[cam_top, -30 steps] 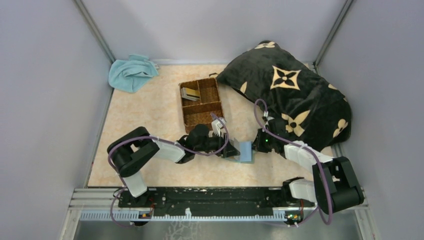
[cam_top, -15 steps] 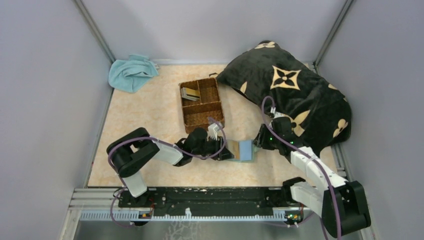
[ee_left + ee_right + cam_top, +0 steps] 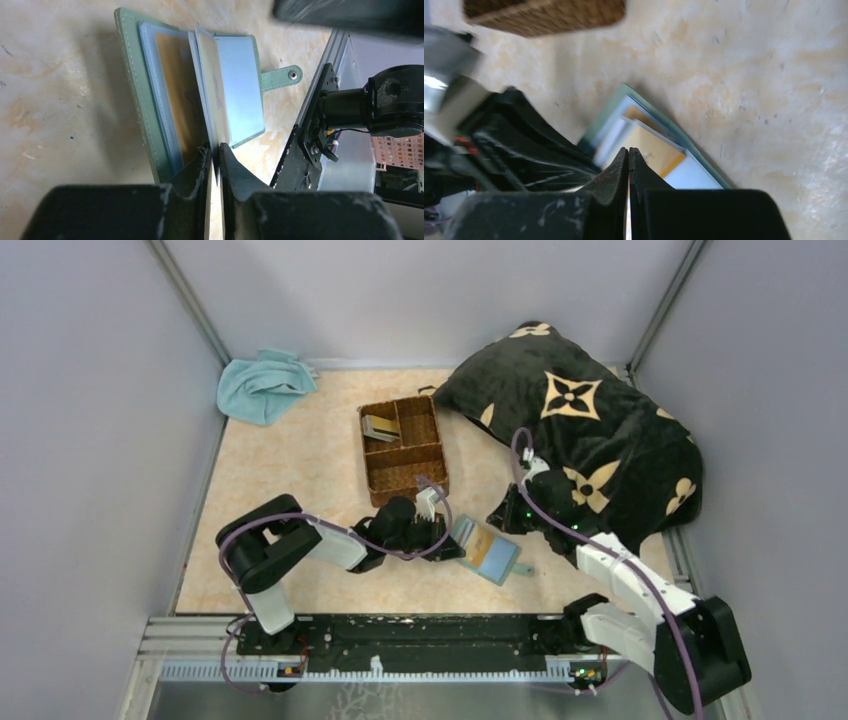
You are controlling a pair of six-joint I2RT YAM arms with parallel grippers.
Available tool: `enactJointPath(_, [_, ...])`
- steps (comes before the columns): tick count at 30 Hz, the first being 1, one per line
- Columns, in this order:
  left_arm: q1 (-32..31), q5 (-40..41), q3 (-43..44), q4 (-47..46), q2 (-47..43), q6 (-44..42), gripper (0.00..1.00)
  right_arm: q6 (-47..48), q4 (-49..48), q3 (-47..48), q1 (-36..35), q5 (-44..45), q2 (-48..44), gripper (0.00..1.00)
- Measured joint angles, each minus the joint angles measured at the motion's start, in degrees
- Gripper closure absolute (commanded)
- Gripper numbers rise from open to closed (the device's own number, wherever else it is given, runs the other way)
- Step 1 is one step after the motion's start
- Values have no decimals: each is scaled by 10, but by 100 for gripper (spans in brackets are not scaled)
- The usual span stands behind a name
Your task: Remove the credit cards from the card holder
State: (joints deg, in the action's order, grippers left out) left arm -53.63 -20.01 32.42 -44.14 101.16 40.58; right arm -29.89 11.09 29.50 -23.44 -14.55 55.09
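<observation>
The card holder [image 3: 488, 552] lies open on the table [image 3: 300, 460], toward its near side, between the two arms and a little in front of the wicker basket [image 3: 405, 447]. The left end effector [image 3: 214, 150] is clenched on a thin pale pocket leaf at the holder's edge. Whether it also grips the tan-gold credit card [image 3: 175, 90] itself is hard to tell. The right end effector [image 3: 628, 152] hovers over the open pockets, its fingers pressed together on nothing. Greyish cards [image 3: 380, 427] lie in the basket's far-left compartment.
</observation>
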Motion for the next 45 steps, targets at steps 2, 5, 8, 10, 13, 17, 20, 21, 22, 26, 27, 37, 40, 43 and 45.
enactJointPath(2, [0, 0, 0, 0, 0, 0, 79, -14, -36, -34, 0, -12, 29, 100])
enactJointPath(5, [0, 1, -2, 1, -2, 1, 59, -28, -62, -78, 0, -29, 62, 100])
enactJointPath(8, [0, 2, -14, 7, -14, -3, 55, -33, -76, -94, 0, -42, 83, 100])
enactJointPath(10, [0, 10, -22, 21, -30, -10, 55, -33, -90, -94, 0, -46, 89, 100])
enactJointPath(13, [0, 25, -33, 58, -67, -27, 54, -33, -108, -94, 0, -50, 92, 100])
enactJointPath(17, [0, 45, -34, 97, -111, -45, 56, -33, -117, -94, 0, -52, 109, 100])
enactJointPath(20, [0, 71, -34, 111, -122, -56, 57, -32, -115, -96, 0, -52, 110, 100])
enactJointPath(21, [0, 82, -34, 112, -120, -60, 57, -31, -115, -96, 0, -52, 110, 100])
enactJointPath(22, [0, 91, -34, 112, -115, -65, 58, -31, -114, -96, 0, -51, 109, 100])
enactJointPath(26, [0, 103, -25, 117, -87, -79, 59, -27, -104, -96, 0, -50, 105, 100])
enactJointPath(27, [0, 102, -21, 116, -82, -82, 60, -27, -102, -96, 0, -49, 104, 100])
enactJointPath(37, [0, 134, 60, 116, -3, -126, 68, -24, -66, -95, 0, -44, 60, 100])
enactJointPath(40, [1, 140, 46, 87, 1, -123, 69, -23, -48, -91, 0, -46, 45, 100])
enactJointPath(43, [0, 139, 25, 51, 2, -112, 69, -23, -35, -89, 0, -46, 33, 100])
enactJointPath(45, [0, 138, 10, 28, 1, -102, 69, -23, -31, -91, 0, -45, 29, 100])
